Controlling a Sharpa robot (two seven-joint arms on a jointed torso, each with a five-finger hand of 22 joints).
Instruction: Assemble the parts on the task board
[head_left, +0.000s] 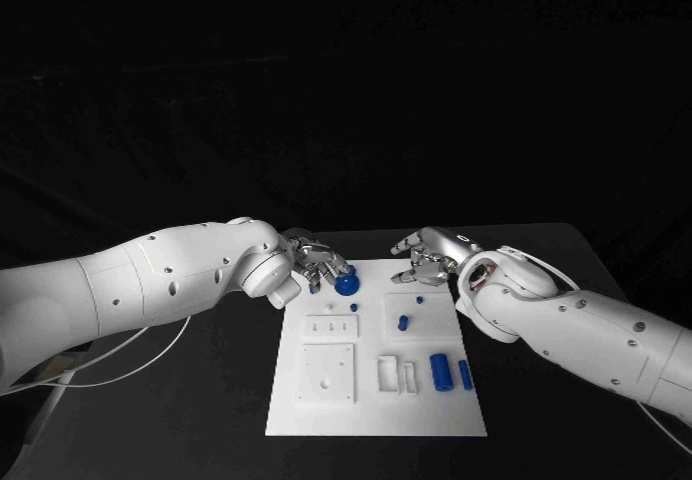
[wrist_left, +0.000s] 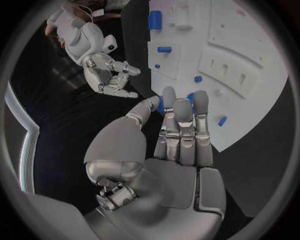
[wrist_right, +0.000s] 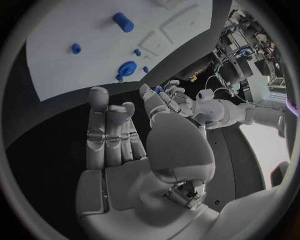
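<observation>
In the head view the white task board (head_left: 375, 395) lies in the lower middle of the frame on the black table (head_left: 216, 410), its near edge toward the bottom. Nearest on it, lower right of centre, two blue cylinders (head_left: 440, 370) lie side by side next to small white blocks (head_left: 389, 373), with a raised white square plate (head_left: 327, 375) to their left. Farther up, a white plate with three slots (head_left: 333, 325) sits left of centre, and a small blue part (head_left: 402, 322) lies just right of it, with a tiny blue peg (head_left: 418, 298) beyond that. At the board's far left corner, the left hand (head_left: 320, 265) reaches in from the left edge and grasps a blue part (head_left: 346, 284): in the left wrist view its fingertips (wrist_left: 181, 107) close round the blue piece (wrist_left: 161, 106) above the board's edge. At the board's far right corner, the right hand (head_left: 430, 256) hovers over the table with nothing in it; in the right wrist view its fingers (wrist_right: 106, 130) are apart and only loosely curled, released, with the board (wrist_right: 75, 65) ahead of them and a round blue part (wrist_right: 127, 68) near the board's edge.
</observation>
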